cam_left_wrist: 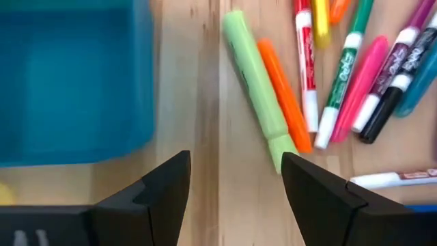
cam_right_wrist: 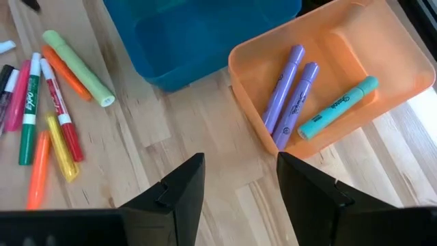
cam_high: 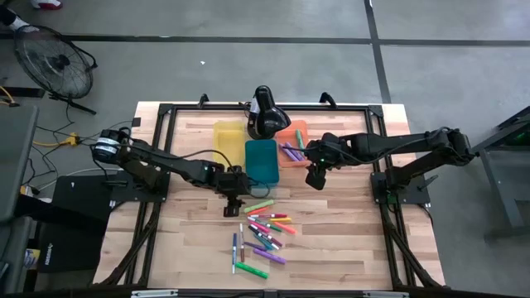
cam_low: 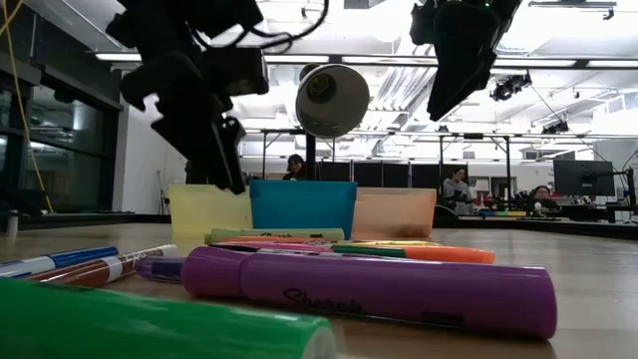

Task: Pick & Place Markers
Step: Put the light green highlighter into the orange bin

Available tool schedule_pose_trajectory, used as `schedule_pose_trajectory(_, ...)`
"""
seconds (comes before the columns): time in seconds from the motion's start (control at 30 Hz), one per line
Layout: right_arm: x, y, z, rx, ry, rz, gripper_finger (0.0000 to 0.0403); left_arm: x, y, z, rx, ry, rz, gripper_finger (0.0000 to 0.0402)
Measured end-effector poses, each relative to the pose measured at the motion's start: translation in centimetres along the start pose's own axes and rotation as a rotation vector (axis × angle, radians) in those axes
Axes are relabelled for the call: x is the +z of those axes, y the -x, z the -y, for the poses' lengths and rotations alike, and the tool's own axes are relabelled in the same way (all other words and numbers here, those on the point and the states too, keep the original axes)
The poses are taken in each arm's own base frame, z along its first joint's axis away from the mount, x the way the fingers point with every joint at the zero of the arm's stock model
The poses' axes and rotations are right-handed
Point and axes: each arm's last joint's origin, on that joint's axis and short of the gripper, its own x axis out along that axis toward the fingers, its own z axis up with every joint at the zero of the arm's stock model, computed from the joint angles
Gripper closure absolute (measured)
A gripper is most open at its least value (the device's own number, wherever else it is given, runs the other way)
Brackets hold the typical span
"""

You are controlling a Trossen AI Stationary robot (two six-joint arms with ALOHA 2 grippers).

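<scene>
High view: markers [cam_high: 265,234] on the desk [cam_high: 348,240] too small to count or read labels; contents of the orange bin [cam_high: 293,142] partly covered by the right end effector [cam_high: 315,180]. Low view: green marker [cam_low: 150,324] in the foreground blurred and cut by the bottom edge; bin interiors hidden behind their walls. Left wrist view: blue bin [cam_left_wrist: 72,75] blurred, cut by the top and left edges; several markers cut at the top and right edges.
</scene>
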Motion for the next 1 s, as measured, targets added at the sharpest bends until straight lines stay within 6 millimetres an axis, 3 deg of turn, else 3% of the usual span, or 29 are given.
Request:
schedule_pose_trajectory(0.3,0.1,0.2,-1.3,0.083,0.092,0.039,0.0231,-1.0,-0.3,0.3,0.080,-0.016,-0.085,0.0177)
schedule_pose_trajectory(0.47,-0.3,0.5,-2.4,0.105,0.103,0.039,0.0231,-1.6,2.3,0.5,0.165,-0.051,0.023,0.0177)
schedule_pose_trajectory(0.77,-0.3,0.7,-4.7,0.128,0.191,0.135,0.0231,-9.0,4.7,-0.6,0.099,0.056,0.302,0.0177)
schedule_pose_trajectory(1.0,0.3,-3.3,-7.7,0.297,0.303,0.134,0.0231,-12.9,6.4,-1.6,0.091,0.128,0.490,0.0177)
